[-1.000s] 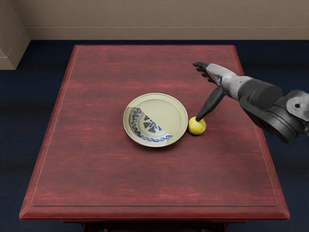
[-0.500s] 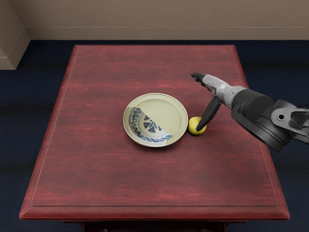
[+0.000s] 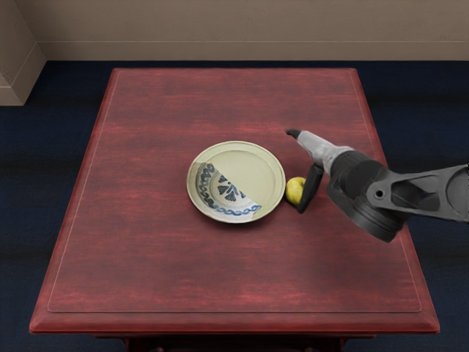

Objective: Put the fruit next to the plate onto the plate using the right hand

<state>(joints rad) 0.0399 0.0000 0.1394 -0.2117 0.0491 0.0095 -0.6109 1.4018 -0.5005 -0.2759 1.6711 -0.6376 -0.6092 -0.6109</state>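
A small yellow fruit [image 3: 293, 189] lies on the table just off the right rim of a cream plate [image 3: 253, 163] with a blue pattern. My right hand [image 3: 297, 171] comes in from the right edge and hovers low over the fruit's right side. Its fingers [image 3: 296, 135] stretch out past the fruit toward the back. The dark thumb [image 3: 308, 191] hangs down against the fruit's right flank and hides part of it. The hand is open and holds nothing. No left arm shows.
The red wooden table [image 3: 146, 249] carries only the plate and the fruit. My bulky right forearm [image 3: 374, 196] lies over the table's right side. Dark blue floor surrounds the table.
My right hand has come down and toward the front, closing in on the fruit. Its thumb now covers the fruit's right side. Fruit and plate have not moved.
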